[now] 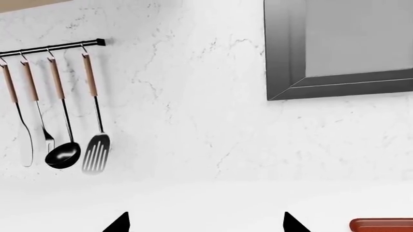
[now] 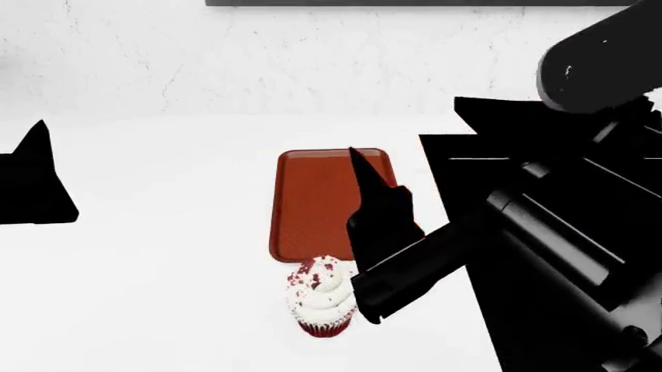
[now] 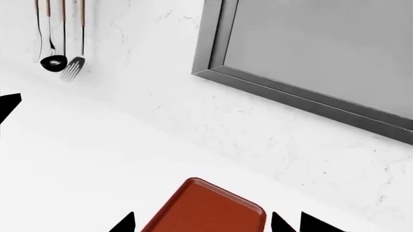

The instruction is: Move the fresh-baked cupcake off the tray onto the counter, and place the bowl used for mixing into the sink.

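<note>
Cupcake (image 2: 324, 304) sits on the counter (image 2: 145, 294), touching the tray (image 2: 315, 198) at its near edge. Right gripper (image 2: 377, 232) beside it partly hides the tray; its jaw spacing is indeterminate. Left gripper (image 1: 205, 223) fingertips are spread wide, cut off by the frame.

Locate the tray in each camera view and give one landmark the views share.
Head view: the tray lies centre, on the counter behind the cupcake.
Left wrist view: only a corner shows, at the lower right edge.
Right wrist view: bottom centre.
Shared landmark: the grey frame on the wall.
</note>
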Controlling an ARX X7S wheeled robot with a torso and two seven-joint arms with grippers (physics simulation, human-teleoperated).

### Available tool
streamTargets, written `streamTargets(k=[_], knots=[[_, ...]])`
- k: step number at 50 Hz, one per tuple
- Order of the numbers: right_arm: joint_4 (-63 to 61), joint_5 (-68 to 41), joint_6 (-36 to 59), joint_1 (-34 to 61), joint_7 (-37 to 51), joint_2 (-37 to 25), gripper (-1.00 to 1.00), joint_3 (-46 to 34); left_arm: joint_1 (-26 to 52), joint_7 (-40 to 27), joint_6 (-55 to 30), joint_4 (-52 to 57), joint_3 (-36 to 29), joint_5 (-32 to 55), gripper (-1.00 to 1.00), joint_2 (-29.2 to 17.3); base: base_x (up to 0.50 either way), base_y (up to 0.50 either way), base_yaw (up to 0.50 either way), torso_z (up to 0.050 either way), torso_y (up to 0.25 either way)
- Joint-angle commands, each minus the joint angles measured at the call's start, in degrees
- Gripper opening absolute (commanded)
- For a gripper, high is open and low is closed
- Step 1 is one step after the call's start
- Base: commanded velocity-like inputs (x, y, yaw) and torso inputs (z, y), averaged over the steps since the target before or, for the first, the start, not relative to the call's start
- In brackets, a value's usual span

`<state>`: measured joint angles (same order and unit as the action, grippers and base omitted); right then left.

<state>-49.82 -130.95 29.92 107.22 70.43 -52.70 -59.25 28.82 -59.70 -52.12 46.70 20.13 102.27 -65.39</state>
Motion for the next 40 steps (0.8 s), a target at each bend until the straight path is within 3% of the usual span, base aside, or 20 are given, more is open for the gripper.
streamTargets(k=[1,29,32,34,40], knots=[[-0.7,-1.62,0.21,2.82,2.09,-1.36,1.0,1.44,0.26,-0.25,0.32,0.28,-0.36,0.28,1.0,0.19,0.0,0.0,0.0,0.0,0.0],[-1.78,-2.39,0.23,5.24,5.96,-5.54,1.0,3.64,-0.15,1.02,2.21,4.08,7.2,4.44,1.0,-0.03,0.0,0.0,0.0,0.0,0.0],[-1.86,-2.58,0.21,5.58,6.4,-5.8,1.0,3.86,-0.73,1.61,2.14,4.8,9.26,5.09,1.0,0.44,0.0,0.0,0.0,0.0,0.0],[-1.85,-2.39,0.34,5.68,6.84,-6.06,1.0,3.87,-4.4,3.44,0.08,7.15,12.89,2.91,1.0,4.21,0.0,0.0,0.0,0.0,0.0],[-2.19,-2.8,0.41,6.51,7.85,-7.05,1.0,4.44,-5.17,4.68,-0.48,8.92,14.82,3.58,1.0,4.59,0.0,0.0,0.0,0.0,0.0]])
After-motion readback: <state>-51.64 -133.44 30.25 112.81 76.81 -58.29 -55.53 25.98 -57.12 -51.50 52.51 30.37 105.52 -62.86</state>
